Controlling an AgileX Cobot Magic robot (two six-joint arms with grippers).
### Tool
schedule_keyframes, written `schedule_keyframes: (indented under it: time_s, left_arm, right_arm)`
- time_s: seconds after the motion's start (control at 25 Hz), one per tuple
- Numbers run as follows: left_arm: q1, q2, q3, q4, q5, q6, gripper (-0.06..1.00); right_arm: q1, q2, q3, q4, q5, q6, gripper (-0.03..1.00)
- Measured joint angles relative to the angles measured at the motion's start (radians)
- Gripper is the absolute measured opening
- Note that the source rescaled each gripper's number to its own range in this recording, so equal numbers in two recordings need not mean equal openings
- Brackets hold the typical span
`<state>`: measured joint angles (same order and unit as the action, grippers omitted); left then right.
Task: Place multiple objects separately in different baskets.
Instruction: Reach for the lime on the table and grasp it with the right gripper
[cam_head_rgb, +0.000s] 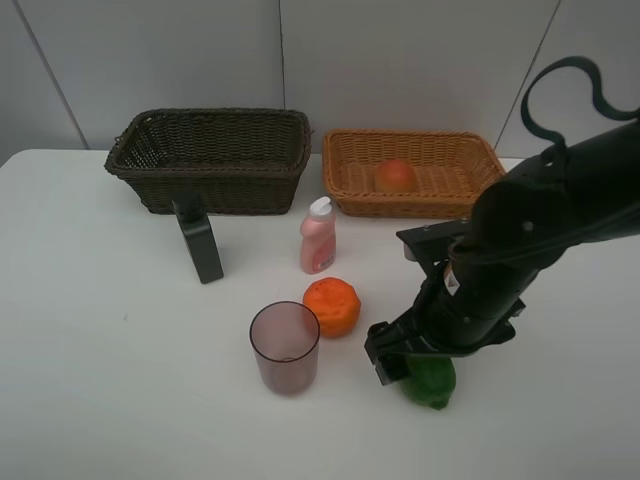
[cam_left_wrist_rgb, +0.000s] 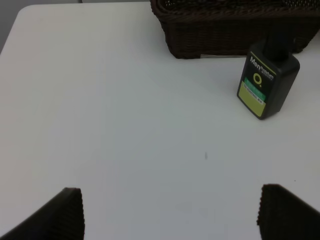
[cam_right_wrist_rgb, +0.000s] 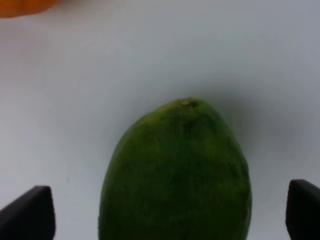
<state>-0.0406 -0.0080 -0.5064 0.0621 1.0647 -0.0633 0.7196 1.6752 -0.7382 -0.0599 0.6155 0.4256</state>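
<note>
Two rectangular wicker baskets show in the exterior high view, a deep dark brown basket and a shallow orange-tan basket, both well beyond the right gripper. A round red-orange fruit lies in the tan one. The gripper stands over the oval green lime. Toward the table's middle from the gripper are a dimpled orange, a translucent mauve cup, a pink white-capped bottle and a flat-sided black bottle.

Left wrist view: the left gripper is spread wide and empty over the smooth white table. The dark bottle and the dark weave lie ahead.

Right wrist view: the gripper is released. Its ribbed fingertips flank the matte, finely pitted lime with bare table between.
</note>
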Motion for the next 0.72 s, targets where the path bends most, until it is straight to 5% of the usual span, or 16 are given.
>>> schedule_keyframes:
  time_s: [0.52, 0.64, 0.72]
  left_arm:
    - [0.0, 0.0, 0.0, 0.0, 0.0, 0.0, 0.9]
    - [0.0, 0.0, 0.0, 0.0, 0.0, 0.0, 0.9]
    - [0.0, 0.0, 0.0, 0.0, 0.0, 0.0, 0.9]
  right_arm:
    - [0.0, 0.062, 0.003, -0.001, -0.018, 0.001, 0.97]
    - [0.0, 0.063, 0.003, -0.002, -0.019, 0.001, 0.75]
    - [0.0, 0.063, 0.003, -0.004, -0.019, 0.001, 0.46]
